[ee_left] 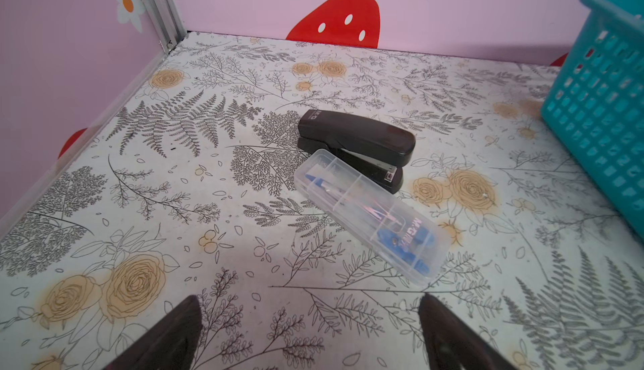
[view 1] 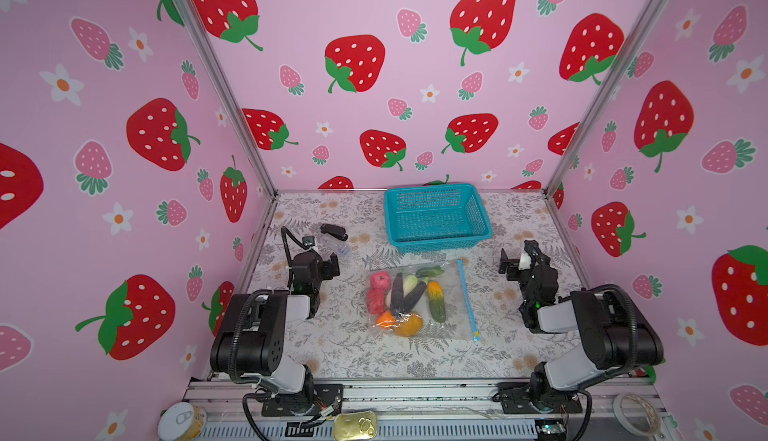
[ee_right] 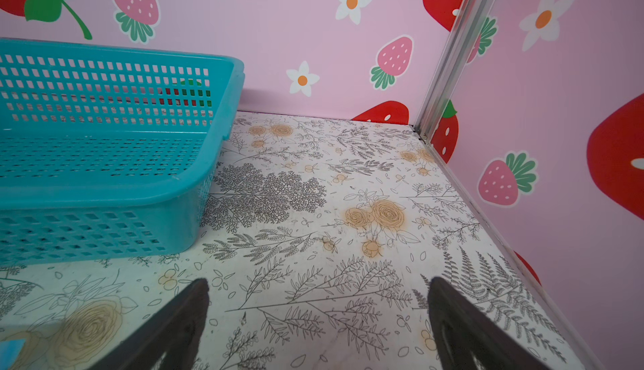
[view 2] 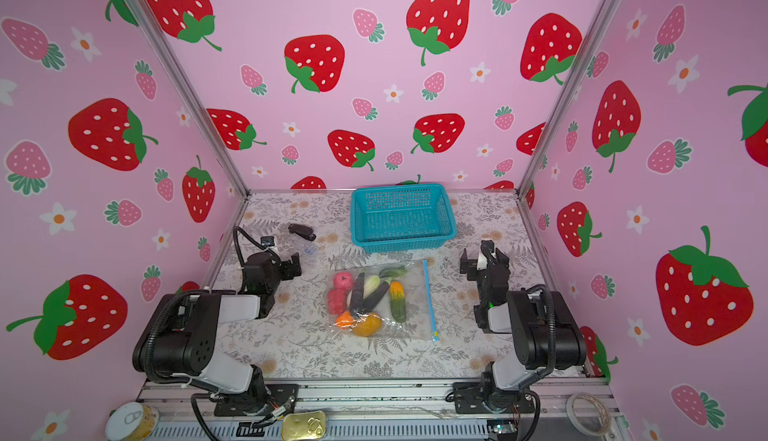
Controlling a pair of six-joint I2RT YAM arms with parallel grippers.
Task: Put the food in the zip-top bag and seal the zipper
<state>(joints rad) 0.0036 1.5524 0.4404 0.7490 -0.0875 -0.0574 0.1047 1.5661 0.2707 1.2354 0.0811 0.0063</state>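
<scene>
The zip-top bag [view 1: 451, 293] lay flat in the middle of the table [view 1: 374, 356]. All the food [view 1: 401, 297] that could be seen was inside it: two red-pink lumps on the left, the dark eggplant and white radish in the middle, cucumbers toward the right, and the orange and yellow pieces at the near end. No piece lay loose on the table. The zipper [view 1: 466, 293] ran straight along the bag's right edge from far to near, with its slider tab [view 1: 476, 337] at the near end. By that, the filling looked done and the seal probably drawn. Whether the strip was shut along its whole length could not be told from the top views.

Just beyond the bag's far edge stood the teal basket [view 1: 440, 245], which looked empty. Far left on the table lay a black stapler [ee_left: 355, 138] touching a clear plastic case [ee_left: 369, 218].

The left gripper [ee_left: 309, 302] hung well to the left of the bag, its fingers spread wide and holding nothing. The right gripper [ee_right: 319, 283] hung well to the right, also wide and empty. Little seemed left beyond checking the seal.
</scene>
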